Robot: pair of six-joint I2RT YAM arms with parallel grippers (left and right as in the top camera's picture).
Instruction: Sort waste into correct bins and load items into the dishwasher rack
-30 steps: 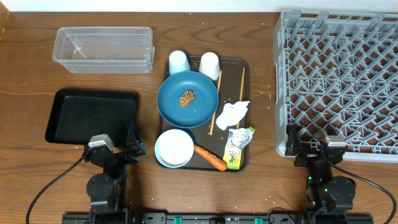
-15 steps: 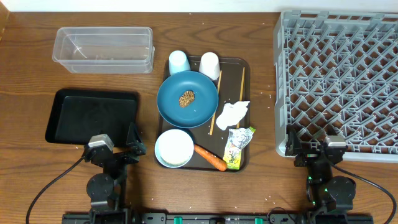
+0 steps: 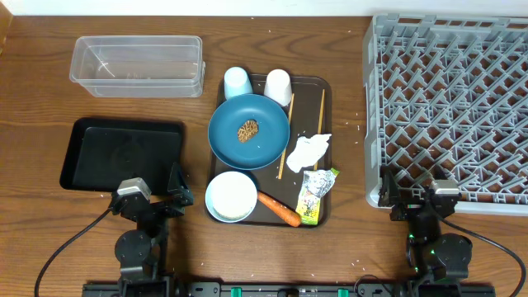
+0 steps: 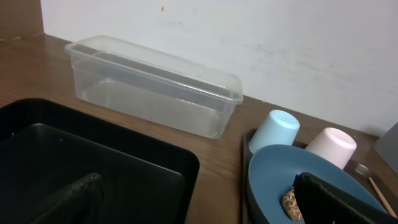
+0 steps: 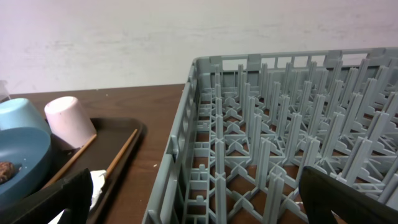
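On the brown serving tray [image 3: 307,106] lie a blue plate [image 3: 229,136] with a brown food lump [image 3: 248,130], a white bowl [image 3: 231,196], an orange carrot [image 3: 278,209], a crumpled tissue [image 3: 308,151], a yellow-green wrapper [image 3: 316,195], a light-blue cup [image 3: 238,82], a white cup [image 3: 278,86] and chopsticks [image 3: 285,136]. The clear tub [image 3: 138,64] and black tray [image 3: 122,154] are at the left, the grey rack [image 3: 450,107] at the right. My left gripper [image 3: 154,196] and right gripper [image 3: 417,196] rest open and empty at the front edge.
White grains [image 3: 356,126] are scattered on the wood between the serving tray and the rack. In the left wrist view the plate [image 4: 273,177] and black tray [image 4: 112,162] lie just ahead; in the right wrist view the rack wall [image 5: 186,124] is close.
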